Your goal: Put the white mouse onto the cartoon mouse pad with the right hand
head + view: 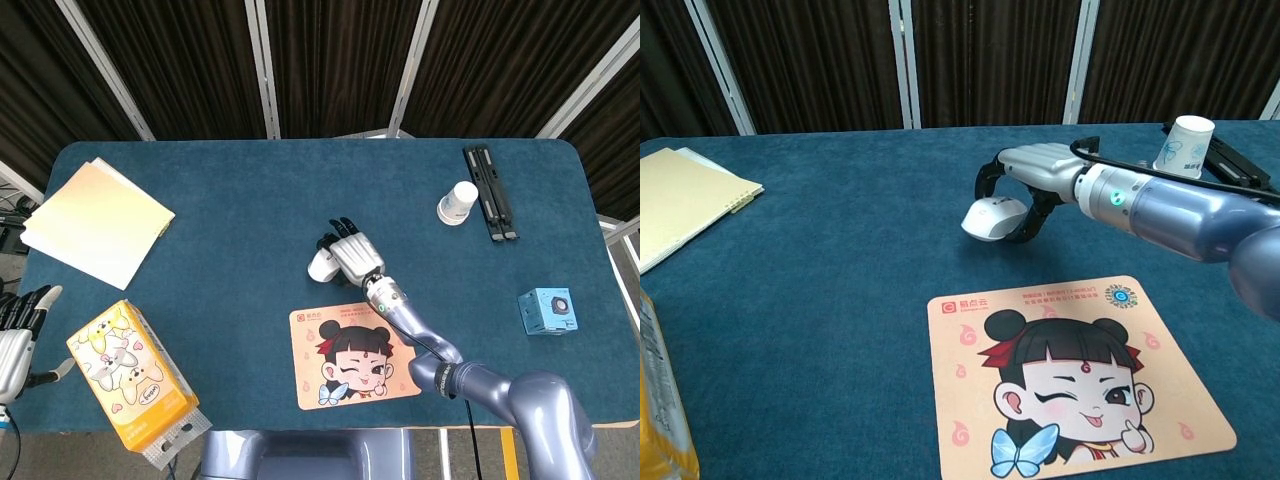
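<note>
One step of the job is looking done and one is plainly left: the right hand (pixel 1025 172) is arching over the white mouse (pixel 991 217), its fingers curling down around both sides of the shell and gripping it, and in the chest view the mouse is appearing tilted and lifted just clear of the blue table (pixel 820 290), though the shadow under it is too slight to be sure. In the head view the right hand (pixel 352 255) is covering most of the mouse (pixel 321 265), which is poking out at the hand's left. What is remaining is the carry and the set-down, since the cartoon mouse pad (pixel 1070 375) is lying nearer to the robot than the mouse, close by but apart from it, with nothing resting on it. By my judgement the arm is needing to draw back toward the near edge and a little to the right before lowering. Down at the near left corner, the left hand (pixel 18 335) is idling off the table edge, fingers apart and holding nothing.
</note>
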Tool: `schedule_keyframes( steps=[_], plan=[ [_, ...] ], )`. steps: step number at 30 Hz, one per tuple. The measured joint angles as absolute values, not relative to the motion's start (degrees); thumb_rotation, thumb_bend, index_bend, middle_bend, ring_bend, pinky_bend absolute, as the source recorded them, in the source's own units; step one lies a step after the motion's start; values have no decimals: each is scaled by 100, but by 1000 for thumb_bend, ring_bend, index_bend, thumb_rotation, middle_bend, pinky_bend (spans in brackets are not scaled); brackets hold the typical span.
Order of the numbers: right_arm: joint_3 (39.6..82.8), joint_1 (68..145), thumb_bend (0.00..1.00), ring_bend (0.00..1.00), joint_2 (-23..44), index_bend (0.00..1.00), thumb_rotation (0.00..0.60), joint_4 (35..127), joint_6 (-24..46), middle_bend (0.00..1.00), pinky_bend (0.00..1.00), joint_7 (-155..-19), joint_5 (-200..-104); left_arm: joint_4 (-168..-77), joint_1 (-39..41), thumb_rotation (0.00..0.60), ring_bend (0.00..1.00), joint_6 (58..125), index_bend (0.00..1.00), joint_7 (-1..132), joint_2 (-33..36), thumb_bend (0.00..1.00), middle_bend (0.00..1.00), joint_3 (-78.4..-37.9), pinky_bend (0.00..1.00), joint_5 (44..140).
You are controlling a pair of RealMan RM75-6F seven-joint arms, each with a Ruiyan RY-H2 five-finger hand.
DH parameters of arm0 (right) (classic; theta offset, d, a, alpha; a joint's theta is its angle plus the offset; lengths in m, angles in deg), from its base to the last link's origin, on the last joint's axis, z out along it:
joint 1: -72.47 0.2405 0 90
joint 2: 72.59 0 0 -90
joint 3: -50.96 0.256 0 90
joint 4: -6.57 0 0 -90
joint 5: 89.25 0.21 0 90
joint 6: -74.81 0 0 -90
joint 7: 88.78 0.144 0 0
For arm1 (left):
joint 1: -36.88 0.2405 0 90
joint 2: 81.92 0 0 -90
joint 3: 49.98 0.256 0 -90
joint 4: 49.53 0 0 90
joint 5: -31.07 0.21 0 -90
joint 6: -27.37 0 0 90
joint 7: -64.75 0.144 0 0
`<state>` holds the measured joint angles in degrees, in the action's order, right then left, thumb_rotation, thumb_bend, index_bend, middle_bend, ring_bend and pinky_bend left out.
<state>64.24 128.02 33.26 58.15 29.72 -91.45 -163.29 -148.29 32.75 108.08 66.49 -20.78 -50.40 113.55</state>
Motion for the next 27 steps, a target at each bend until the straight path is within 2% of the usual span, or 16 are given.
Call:
schedule_keyframes(
  steps=[10,18,27],
  plan=[
    [6146,12561,292,0,2668,561,600,6916,2411,258,0,-8955,-16931,-14829,3293,600,0,10837,0,6617,-2079,198,0,-5045,0,11341],
    [5430,11956,289,0,1946,564,600,8165,1444,258,0,-8515,-17850,-14854,3309,600,0,10892,0,6677,-2032,199,0,-5066,0,11323],
    [4705,11311,288,0,1799,563,600,8486,595,258,0,-8442,-18669,-14909,3325,600,0,10950,0,6708,-1986,199,0,-5069,0,11363]
  ],
)
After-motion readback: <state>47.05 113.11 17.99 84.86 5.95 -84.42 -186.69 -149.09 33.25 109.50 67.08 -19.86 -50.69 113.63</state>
